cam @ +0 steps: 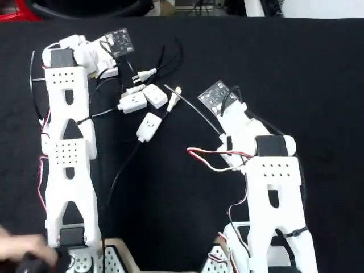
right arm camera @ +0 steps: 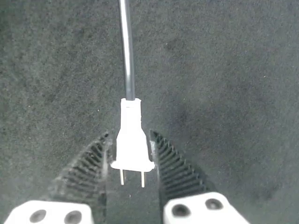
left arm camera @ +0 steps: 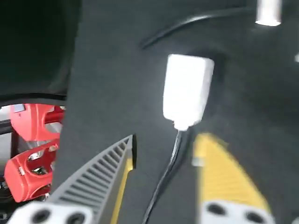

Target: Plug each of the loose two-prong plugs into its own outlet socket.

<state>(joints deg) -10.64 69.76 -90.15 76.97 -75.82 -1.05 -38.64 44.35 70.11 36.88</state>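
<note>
A white two-prong plug (right arm camera: 131, 147) is held above the black cloth with its prongs toward the camera and its dark cable running away. My right gripper (right arm camera: 129, 135) is shut on it, a ribbed finger (right arm camera: 91, 163) against each side. In the high view that plug (cam: 173, 101) is right of three white outlet sockets (cam: 132, 102) (cam: 154, 95) (cam: 148, 126). A second loose plug (cam: 145, 75) lies just beyond them. My left gripper (left arm camera: 166, 140) stands open, a little short of one white socket (left arm camera: 187, 91). That socket's black cord (left arm camera: 163, 182) runs back between the fingers.
Black cables (cam: 116, 170) loop across the cloth around the sockets. Red and white wires (cam: 207, 159) hang beside the right arm. Red plastic parts (left arm camera: 28, 154) show past the table's edge in the left wrist view.
</note>
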